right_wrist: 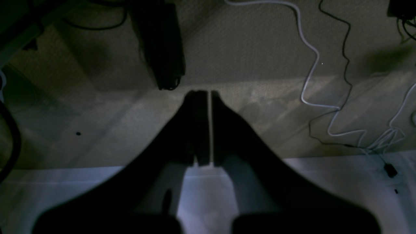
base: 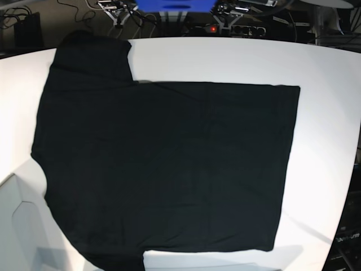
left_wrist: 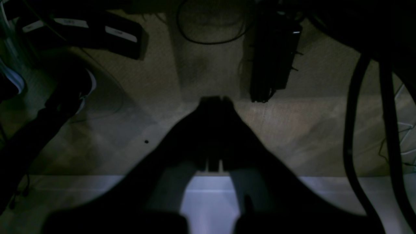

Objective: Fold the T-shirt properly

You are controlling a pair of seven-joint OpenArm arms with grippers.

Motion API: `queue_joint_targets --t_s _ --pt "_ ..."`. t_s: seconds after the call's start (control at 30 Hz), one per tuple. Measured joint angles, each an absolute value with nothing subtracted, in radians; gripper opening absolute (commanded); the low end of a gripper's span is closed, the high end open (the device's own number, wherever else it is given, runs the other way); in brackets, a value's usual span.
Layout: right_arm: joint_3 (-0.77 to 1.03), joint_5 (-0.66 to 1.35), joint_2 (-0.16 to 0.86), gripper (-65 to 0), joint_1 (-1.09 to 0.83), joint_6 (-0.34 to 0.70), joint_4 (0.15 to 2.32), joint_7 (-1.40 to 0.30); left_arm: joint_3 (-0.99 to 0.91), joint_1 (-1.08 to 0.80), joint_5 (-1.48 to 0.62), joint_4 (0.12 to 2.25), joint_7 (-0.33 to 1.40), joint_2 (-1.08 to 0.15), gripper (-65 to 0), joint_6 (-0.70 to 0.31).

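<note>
Base view shows the T-shirt (base: 163, 169) spread flat and unfolded across the white table (base: 327, 141), collar toward nine o'clock, hem toward three; every fold remains to be made. Both the right gripper (right_wrist: 209, 94) and left gripper (left_wrist: 216, 99) hang clenched and empty off the table.

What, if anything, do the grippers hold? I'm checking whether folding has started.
Nothing: the left gripper and right gripper are shut and empty, and the T-shirt lies flat on the table.
</note>
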State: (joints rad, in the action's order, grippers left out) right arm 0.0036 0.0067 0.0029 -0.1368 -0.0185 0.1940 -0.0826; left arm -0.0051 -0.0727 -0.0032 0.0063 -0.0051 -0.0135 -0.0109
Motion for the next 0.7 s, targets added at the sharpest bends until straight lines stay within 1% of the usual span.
queue_joint_targets --t_s 0.47,0.57,0.7 --pt "0.004 0.007 0.003 -65.0 -0.152 -0.019 0.211 -0.077 -0.005 -0.074 -0.004 0.006 -0.006 -0.014 -64.9 -0.01" --pt "0.004 0.007 0.002 -65.0 -0.223 -0.019 0.322 -0.076 -0.005 -0.096 -0.002 0.023 -0.018 -0.014 -64.9 -0.01" --pt "0.004 0.006 0.0 -65.0 -0.335 -0.018 0.477 -0.094 -0.005 -0.226 0.001 0.223 -0.007 -0.037 -64.9 -0.011"
